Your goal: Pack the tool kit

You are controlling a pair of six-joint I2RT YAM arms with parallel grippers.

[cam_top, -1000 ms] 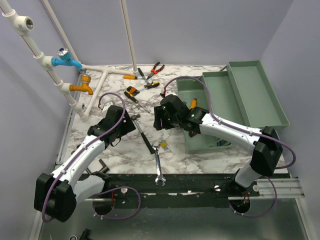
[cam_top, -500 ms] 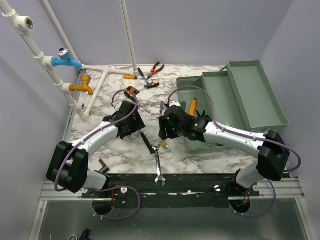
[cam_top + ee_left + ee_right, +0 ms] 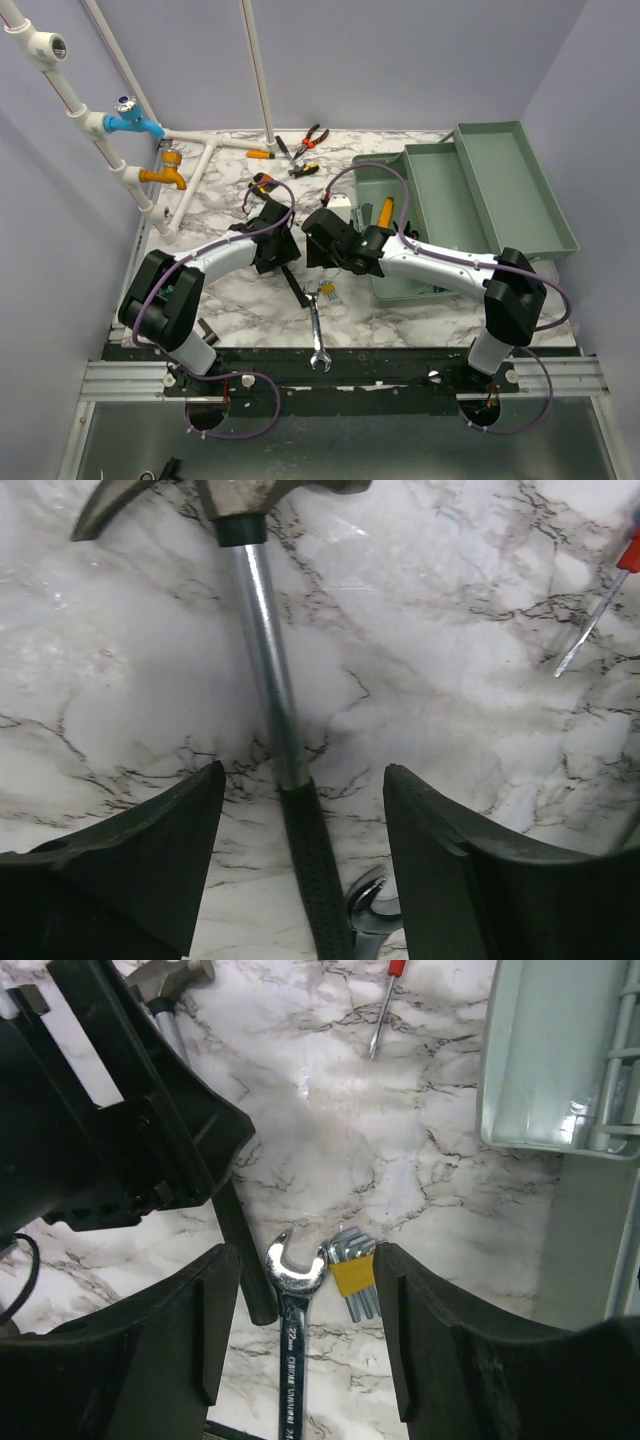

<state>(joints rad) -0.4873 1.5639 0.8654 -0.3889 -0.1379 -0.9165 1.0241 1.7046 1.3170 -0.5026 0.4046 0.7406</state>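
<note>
The left arm had moved the most. A second before, it was bent back near the left side of the table (image 3: 400,318). Now it reached long and low to the middle. The left gripper (image 3: 300,780) had come over the hammer (image 3: 262,650), which lay flat and had not moved. Its two fingers were partly apart, one on each side of the hammer's shaft, just where the shiny metal met the black grip. There was a gap on both sides, so it had hold of nothing. The hammer's head pointed away from the arm.

A small red screwdriver (image 3: 588,628) lay off to the right of the hammer, apart from it.

The right arm had shifted only a little, a bit toward the back and left. It stretched low from its base on the right, passing over the front part of the toolbox (image 3: 510,185). The right gripper (image 3: 305,1260) hung near the left one, almost facing it. Its fingers were partly apart too, and nothing was between them. Below it lay the wrench (image 3: 290,1320), with the hex keys (image 3: 352,1278) just beside the wrench's head.

The toolbox sat open at the right side of the table, its trays spread out. The pliers (image 3: 312,136) still lay at the back of the table, well apart from the box.
</note>
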